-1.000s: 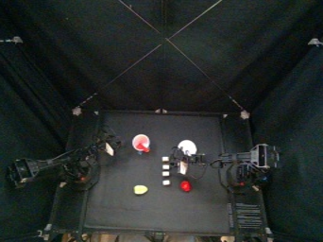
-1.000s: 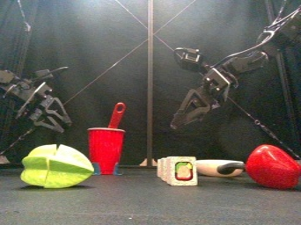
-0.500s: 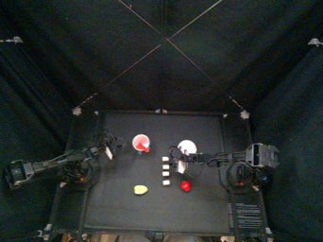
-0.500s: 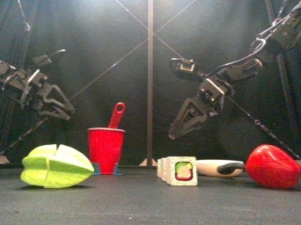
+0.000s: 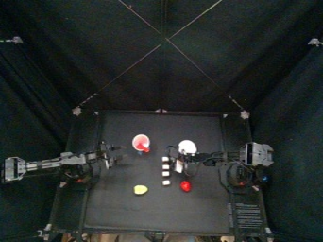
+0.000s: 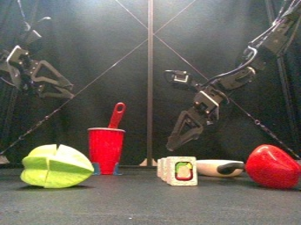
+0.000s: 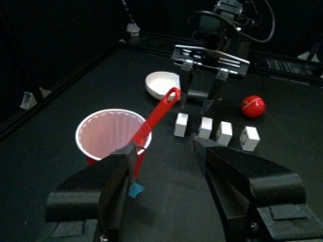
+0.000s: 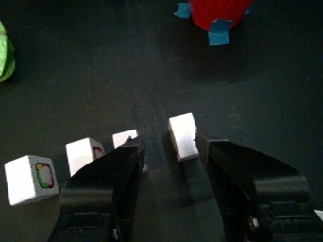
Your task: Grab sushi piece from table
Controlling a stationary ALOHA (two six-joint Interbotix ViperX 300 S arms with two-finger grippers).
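A row of several white sushi pieces [image 5: 167, 166] lies mid-table [image 5: 113, 213]; the front view shows the nearest piece [image 6: 179, 170]. My right gripper [image 8: 175, 151] is open and hangs low over the row's end. One piece [image 8: 183, 135] lies between its jaws, the others [image 8: 83, 156] to one side. It also shows in the top view [image 5: 191, 163] and the front view [image 6: 180, 141]. My left gripper [image 7: 167, 156] is open and empty, held high at the table's left [image 5: 98, 159], [image 6: 49, 86], apart from the sushi [image 7: 209, 128].
A red cup [image 6: 106, 149] with a red spoon [image 6: 116, 114] stands left of the sushi. A white bowl [image 5: 187, 146] lies to its right. A green fruit [image 6: 55, 165] sits front left, a red fruit [image 6: 273, 167] front right.
My right gripper has come down and closer over the sushi row. My left arm has moved toward the front and risen.
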